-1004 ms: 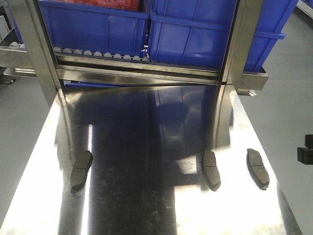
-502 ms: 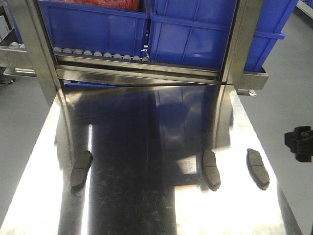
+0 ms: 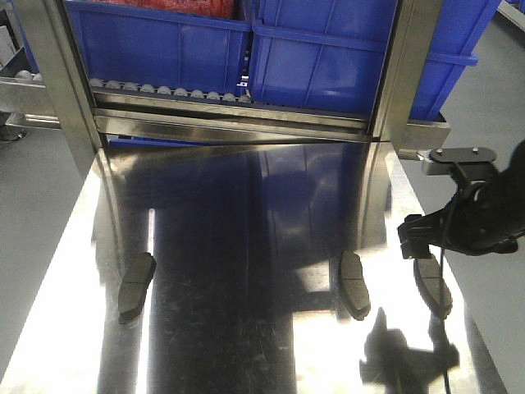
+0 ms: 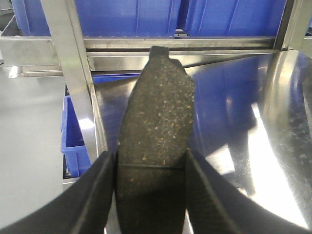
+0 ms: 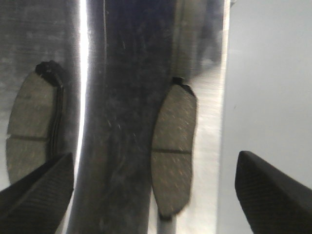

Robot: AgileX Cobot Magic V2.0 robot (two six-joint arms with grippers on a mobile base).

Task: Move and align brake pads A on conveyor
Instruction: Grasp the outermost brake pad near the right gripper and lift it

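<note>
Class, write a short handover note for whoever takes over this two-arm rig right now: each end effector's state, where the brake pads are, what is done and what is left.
Left end effector: shut on one brake pad.
Right end effector: open, over the rightmost pad, not gripping it.
The middle pad and leftmost pad also lie on the steel tabletop.
Done: one pad picked up.
Left: the conveyor is in view and no pad is seen on it, so all four still need placing and aligning.
</note>
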